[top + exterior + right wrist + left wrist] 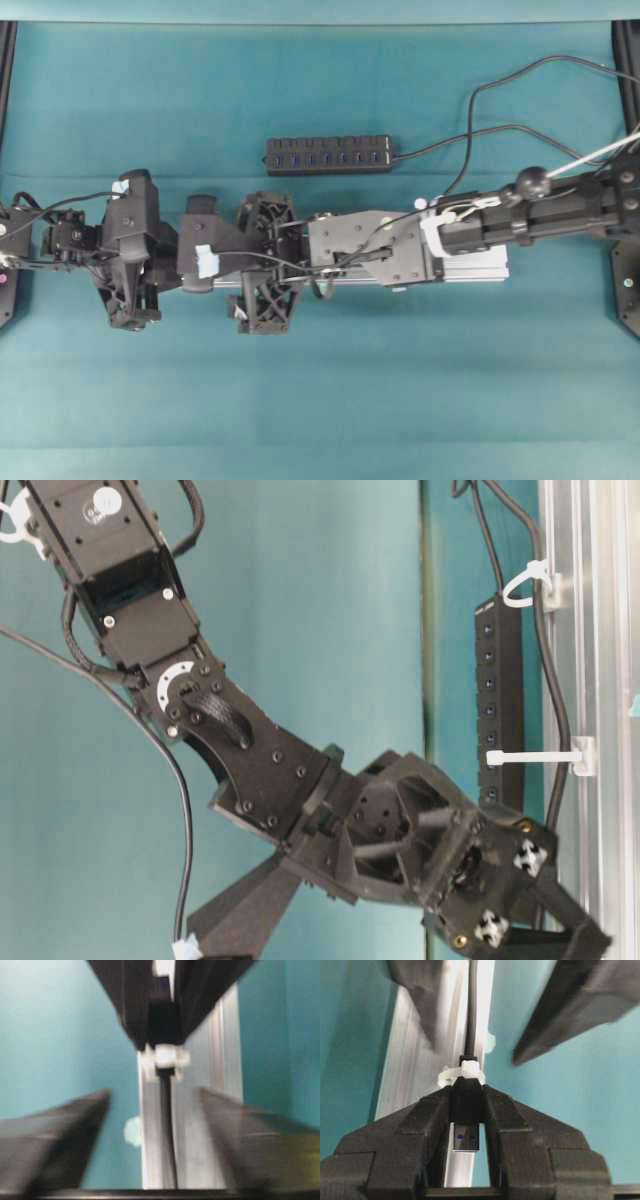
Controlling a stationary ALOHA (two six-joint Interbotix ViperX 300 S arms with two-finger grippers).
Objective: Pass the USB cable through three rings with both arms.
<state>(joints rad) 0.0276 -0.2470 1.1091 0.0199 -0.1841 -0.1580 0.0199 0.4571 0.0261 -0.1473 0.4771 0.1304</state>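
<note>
USB cable [471,1020] is running down the middle of the left wrist frame along the aluminium rail [410,1065], and your left gripper [467,1125] is pinching its plug just below a white ring [465,1072]. Your right gripper [155,1105] is standing spread, fingers [55,1135] apart on either side of the cord, touching nothing.

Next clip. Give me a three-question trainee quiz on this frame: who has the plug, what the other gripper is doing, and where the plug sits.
1. Which gripper holds the USB plug?
2. True or false: the right gripper is clamped on the cable.
3. The plug sits just past a: A) ring on the aluminium rail; B) port of the black hub.

Key
1. The left gripper, shut on it.
2. False; its fingers stand apart on either side.
3. A.
</note>
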